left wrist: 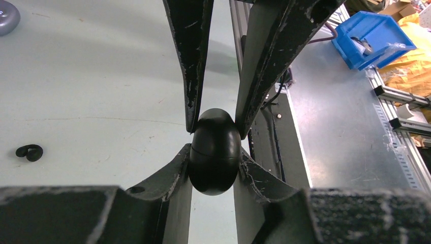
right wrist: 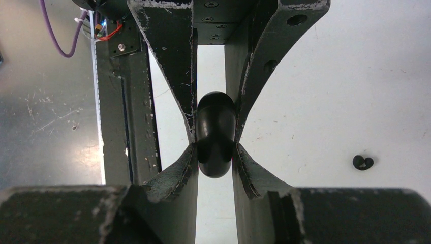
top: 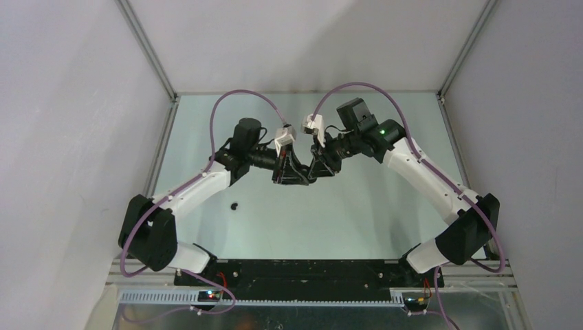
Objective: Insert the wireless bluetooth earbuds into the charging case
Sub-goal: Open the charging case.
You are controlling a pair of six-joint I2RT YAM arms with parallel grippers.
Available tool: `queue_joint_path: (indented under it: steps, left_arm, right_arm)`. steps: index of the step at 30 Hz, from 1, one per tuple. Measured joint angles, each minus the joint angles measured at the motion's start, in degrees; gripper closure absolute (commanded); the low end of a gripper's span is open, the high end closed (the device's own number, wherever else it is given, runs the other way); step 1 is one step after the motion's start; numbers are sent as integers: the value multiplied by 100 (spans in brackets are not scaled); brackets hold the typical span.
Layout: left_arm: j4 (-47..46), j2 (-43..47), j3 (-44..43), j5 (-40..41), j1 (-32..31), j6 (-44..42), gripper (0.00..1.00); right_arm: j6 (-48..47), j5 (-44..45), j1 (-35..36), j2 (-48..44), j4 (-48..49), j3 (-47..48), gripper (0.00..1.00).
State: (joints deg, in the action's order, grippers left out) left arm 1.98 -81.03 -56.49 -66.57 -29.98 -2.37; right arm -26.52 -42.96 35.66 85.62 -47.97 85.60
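A glossy black egg-shaped charging case [top: 300,180] hangs in mid-air above the table's middle, lid shut, with a thin seam around it. My left gripper [top: 292,180] and right gripper [top: 310,177] meet tip to tip and both pinch it. In the left wrist view my left gripper [left wrist: 215,152] clamps the case [left wrist: 215,168] from below and the right fingers [left wrist: 254,76] clamp it from above. In the right wrist view my right gripper [right wrist: 215,150] clamps the case [right wrist: 215,114]. A tiny black earbud clump [top: 235,205] lies on the table to the left [left wrist: 29,152] [right wrist: 363,162]. The lilac buds are likely partly in view.
A pale grey-lilac rounded object [left wrist: 6,18] is cut off by the left wrist view's top left corner. A metal shelf [left wrist: 345,132] with a blue bin [left wrist: 368,38] lies beyond the table's near edge. White walls enclose the table [top: 344,220] on three sides.
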Motion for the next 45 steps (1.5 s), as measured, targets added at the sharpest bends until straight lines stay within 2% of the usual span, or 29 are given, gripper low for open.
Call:
queue_joint_path:
  steps: [1, 4, 10, 18, 28, 35, 45]
  left_arm:
    - [0, 0, 0, 0, 0, 0, 93]
    - [0, 0, 0, 2, 0, 0, 100]
    - [31, 2, 0, -2, 0, -83, 100]
    - [286, 68, 0, -28, -2, -568, 100]
    - [546, 81, 0, -28, 9, -682, 100]
    - [564, 81, 0, -118, 9, -673, 100]
    - [560, 79, 0, -120, 9, -667, 100]
  right_arm:
    - [-2, 0, 0, 0, 0, 0, 90]
    - [-2, 0, 0, 0, 0, 0, 86]
    - [-7, 2, 0, 0, -11, 0, 72]
    - [-28, -105, -9, 20, -66, 0, 66]
    - [-57, -149, -232, 11, -136, 2, 56]
    - [-157, -146, -269, -4, -173, 11, 44]
    - [-179, 33, -262, -103, -214, 35, 41]
